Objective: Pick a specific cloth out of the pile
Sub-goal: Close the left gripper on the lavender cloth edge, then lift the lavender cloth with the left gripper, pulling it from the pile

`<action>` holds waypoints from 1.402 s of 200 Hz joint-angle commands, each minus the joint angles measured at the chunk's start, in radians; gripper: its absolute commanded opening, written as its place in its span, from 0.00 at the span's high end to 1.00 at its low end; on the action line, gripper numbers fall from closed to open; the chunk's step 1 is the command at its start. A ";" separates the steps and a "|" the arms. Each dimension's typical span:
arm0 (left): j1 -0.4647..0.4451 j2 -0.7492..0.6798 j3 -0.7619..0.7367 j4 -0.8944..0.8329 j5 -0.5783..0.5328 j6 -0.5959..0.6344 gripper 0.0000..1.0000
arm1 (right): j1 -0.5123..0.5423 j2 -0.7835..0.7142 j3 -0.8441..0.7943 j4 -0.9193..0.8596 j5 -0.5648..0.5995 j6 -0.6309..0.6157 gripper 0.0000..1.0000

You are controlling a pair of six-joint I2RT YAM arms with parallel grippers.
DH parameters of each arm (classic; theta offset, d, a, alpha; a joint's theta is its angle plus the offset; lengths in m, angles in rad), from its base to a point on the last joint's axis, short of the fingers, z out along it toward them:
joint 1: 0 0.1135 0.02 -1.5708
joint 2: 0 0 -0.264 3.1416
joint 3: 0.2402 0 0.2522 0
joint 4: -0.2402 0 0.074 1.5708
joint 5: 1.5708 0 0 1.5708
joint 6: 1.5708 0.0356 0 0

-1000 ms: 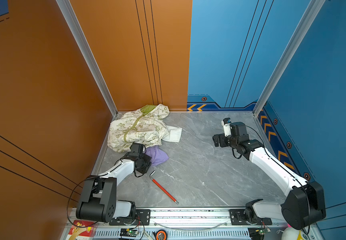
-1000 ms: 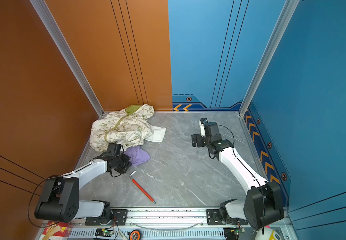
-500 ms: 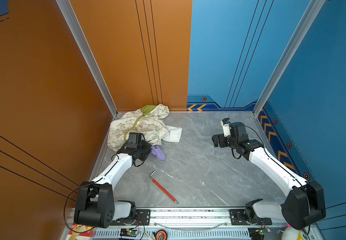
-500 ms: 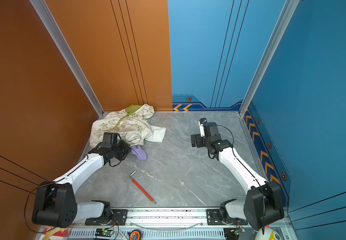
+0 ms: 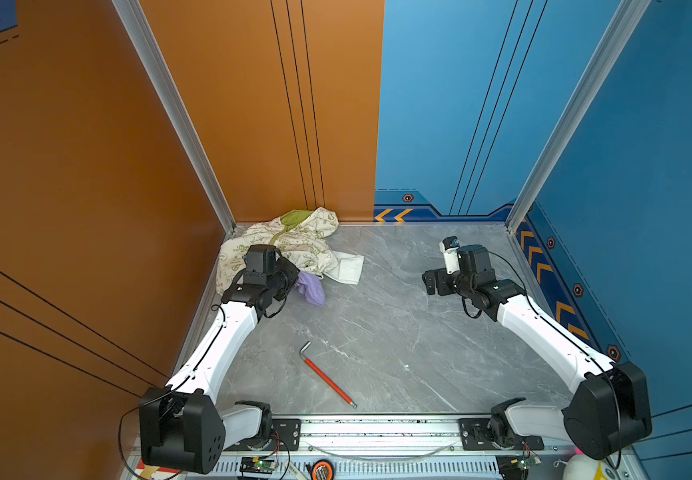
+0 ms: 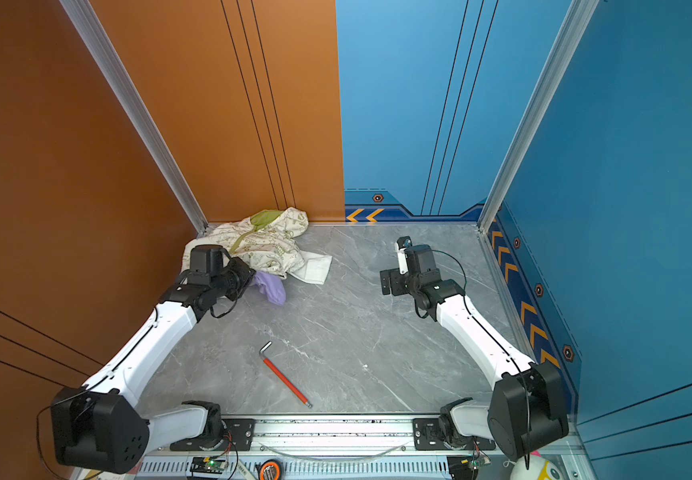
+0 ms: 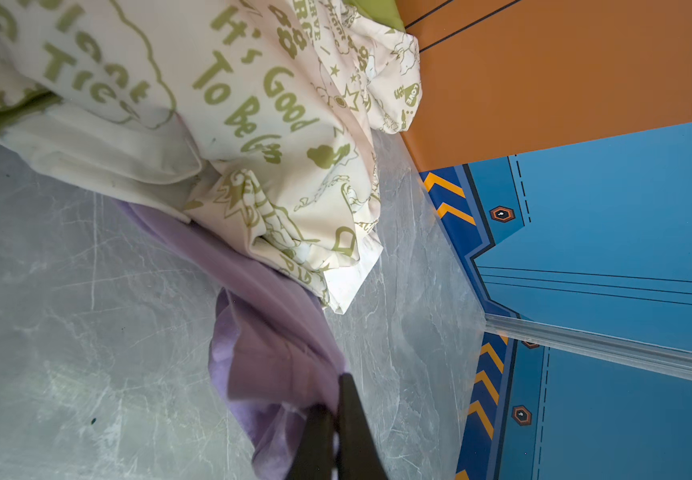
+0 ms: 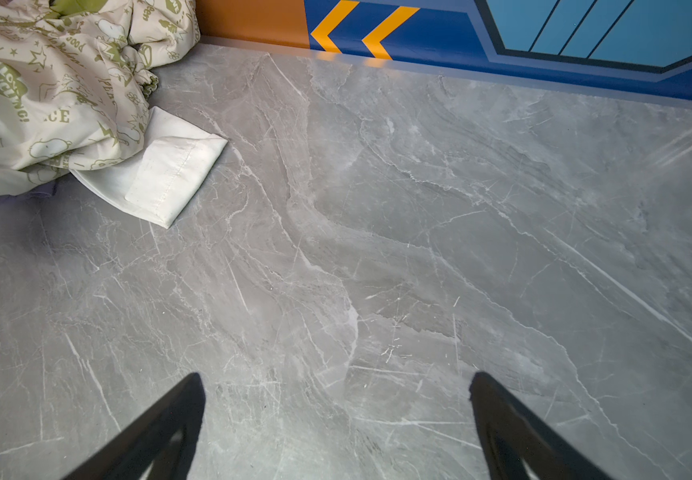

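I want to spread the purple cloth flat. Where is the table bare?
Bare: the middle between hex key, right hand and back wall. Crowded: back left corner, with pile, purple cloth and left hand.

1. We see both top views bright, evenly lit and sharp throughout.
2. We find only faint, soft-edged shadows on the table (image 5: pixel 398 332).
3. In the left wrist view, the left gripper (image 7: pixel 333 395) and the cloth (image 7: pixel 277 353) nearest the lens look blurred.
4. In the right wrist view, a pale sheen streaks the table's far right corner; the right gripper (image 8: pixel 338 375) is a dark, soft silhouette.
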 commanded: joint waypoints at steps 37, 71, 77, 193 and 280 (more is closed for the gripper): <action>0.010 -0.036 0.175 0.013 -0.028 0.089 1.00 | 0.010 -0.020 -0.014 0.005 0.018 0.003 0.00; 0.023 -0.029 0.257 0.013 -0.031 0.119 1.00 | 0.012 -0.023 -0.017 0.005 0.017 0.003 0.00; 0.024 -0.029 0.268 0.013 -0.032 0.118 1.00 | 0.013 -0.024 -0.017 0.005 0.017 0.004 0.00; 0.044 -0.023 0.397 0.031 -0.061 0.138 1.00 | 0.015 -0.033 -0.031 0.012 0.019 0.001 0.00; 0.058 0.004 0.482 0.060 -0.058 0.139 1.00 | 0.014 -0.044 -0.049 0.020 0.021 0.005 0.00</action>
